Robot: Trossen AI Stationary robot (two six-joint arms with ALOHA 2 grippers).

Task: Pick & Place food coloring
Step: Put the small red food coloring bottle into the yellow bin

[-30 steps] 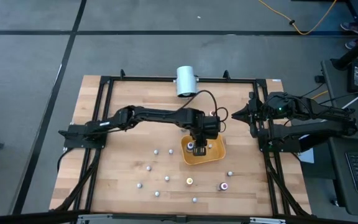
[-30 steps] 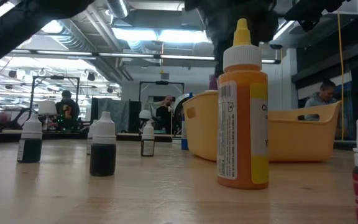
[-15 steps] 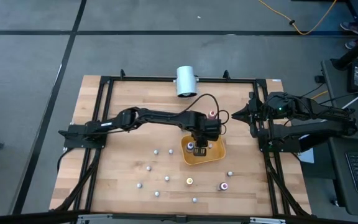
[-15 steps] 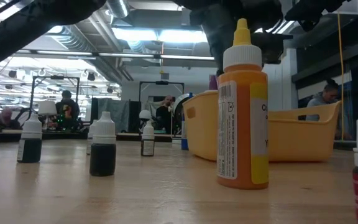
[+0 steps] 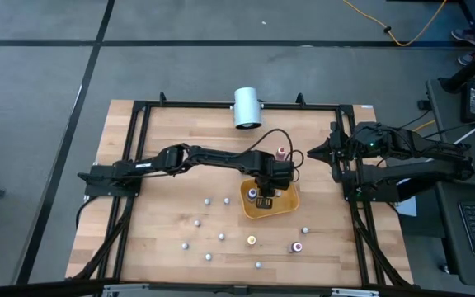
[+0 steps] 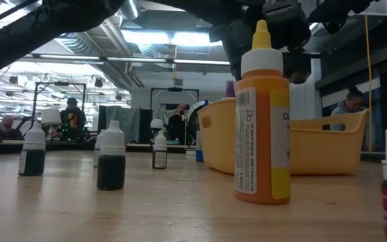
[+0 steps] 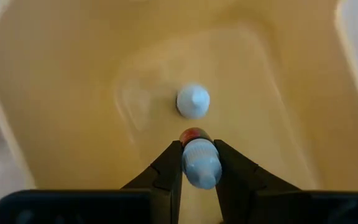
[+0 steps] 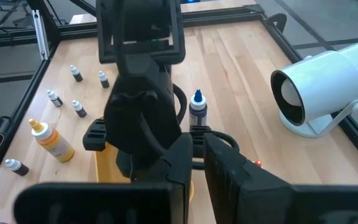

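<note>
Over the tray, left gripper fingers clench a bottle at its cap: light, stiff, likely slick; right gripper slightly open and empty at the surface's right edge.

Both arms were finished in matte black, built from boxy jointed links. A black cable was looped off the left arm; the right arm matched.

Grey floor; bright ceiling lights, perhaps fluorescent.
</note>
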